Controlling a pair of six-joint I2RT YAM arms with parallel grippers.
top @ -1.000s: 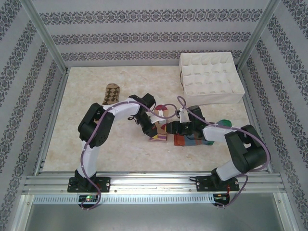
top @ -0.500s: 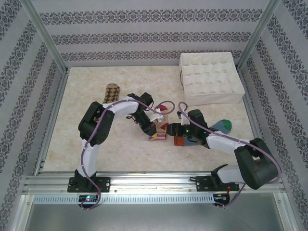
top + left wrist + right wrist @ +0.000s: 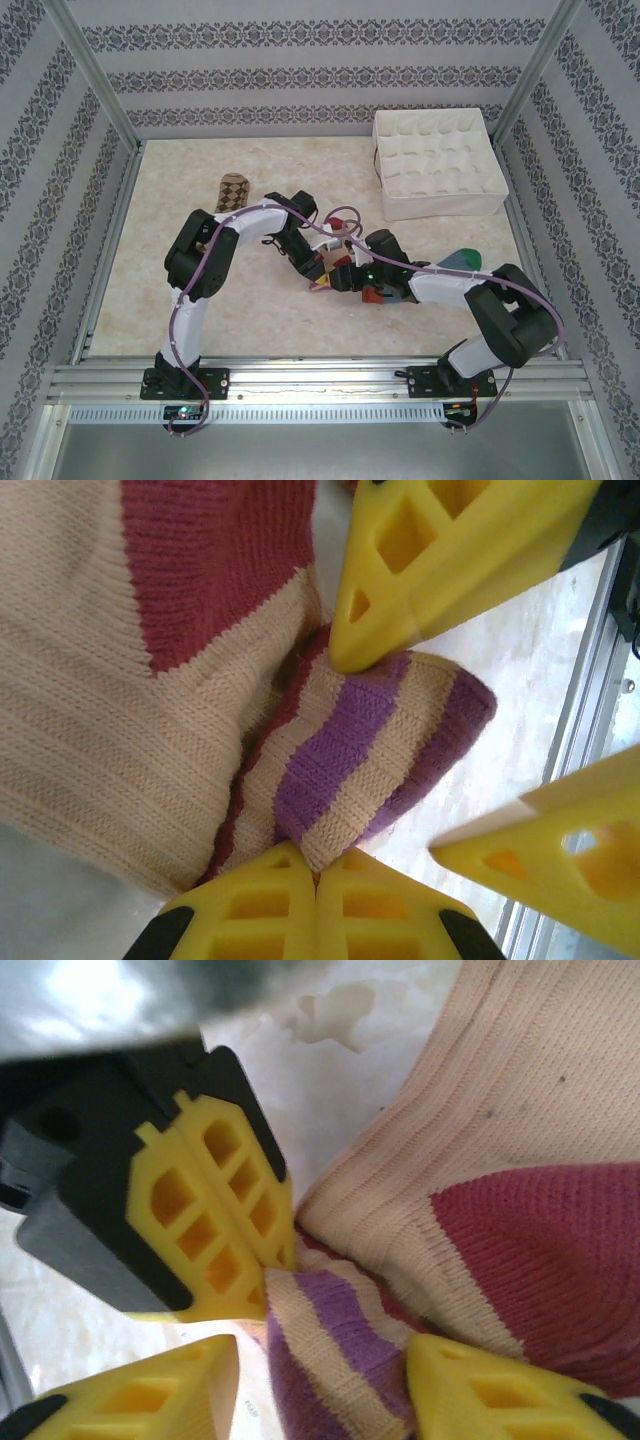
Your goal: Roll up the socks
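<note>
A peach sock (image 3: 90,710) with a dark red heel lies at the table's middle (image 3: 340,222). Its purple-and-cream striped end (image 3: 370,730) sticks out sideways. My left gripper (image 3: 316,865) is shut, pinching the edge of that striped end (image 3: 330,1340). My right gripper (image 3: 322,1360) is open, one finger on each side of the same striped end, facing the left gripper (image 3: 272,1250). In the top view the two grippers meet tip to tip, left (image 3: 318,270) and right (image 3: 346,278). An orange-blue-teal striped sock (image 3: 462,260) lies under the right arm. A brown argyle sock (image 3: 232,192) lies far left.
A white fabric organiser box (image 3: 437,160) with many cells stands at the back right. Aluminium frame rails (image 3: 110,240) edge the marble-look table, and patterned walls enclose it on three sides.
My right gripper has moved left along the table to the striped sock end held by the left gripper. The left gripper has stayed shut and nearly still.
</note>
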